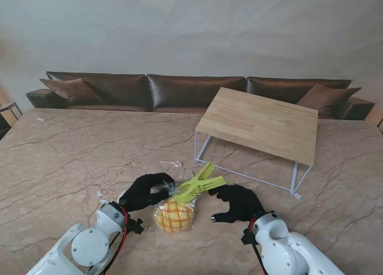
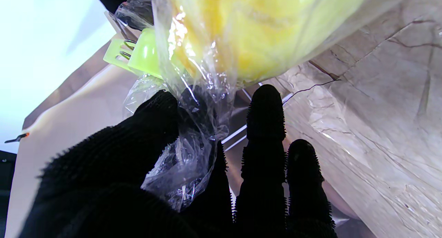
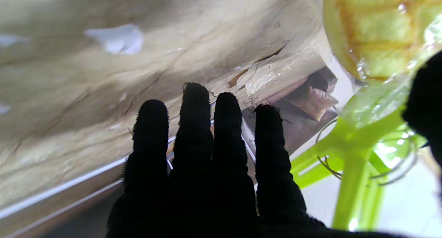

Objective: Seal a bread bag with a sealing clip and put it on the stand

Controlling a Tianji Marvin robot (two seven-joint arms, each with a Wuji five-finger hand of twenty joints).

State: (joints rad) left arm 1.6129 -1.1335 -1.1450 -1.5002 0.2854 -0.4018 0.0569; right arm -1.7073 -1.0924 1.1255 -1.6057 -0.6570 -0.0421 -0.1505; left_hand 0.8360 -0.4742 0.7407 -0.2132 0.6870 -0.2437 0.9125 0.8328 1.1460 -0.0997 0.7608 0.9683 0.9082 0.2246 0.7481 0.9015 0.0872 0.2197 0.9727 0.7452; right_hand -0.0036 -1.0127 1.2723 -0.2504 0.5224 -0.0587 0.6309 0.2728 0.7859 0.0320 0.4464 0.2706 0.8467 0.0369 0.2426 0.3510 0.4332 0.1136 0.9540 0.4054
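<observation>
From the stand, the left hand [image 1: 145,190] pinched the bread bag [image 1: 173,214] at six o'clock on the marble table [image 1: 66,161]; the sealing clip [image 1: 200,184] sat on its neck, the right hand [image 1: 237,202] open alongside, the stand [image 1: 260,122] at two o'clock, a sofa [image 1: 179,89] behind. The left wrist view showed crumpled film in that grip, which could slip; the right wrist view showed spread, empty fingers [image 3: 193,127].

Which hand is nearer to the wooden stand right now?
Right. The right hand sits open just nearer to me than the stand, beside the green clip. The left hand is farther left, gripping the bread bag.
</observation>
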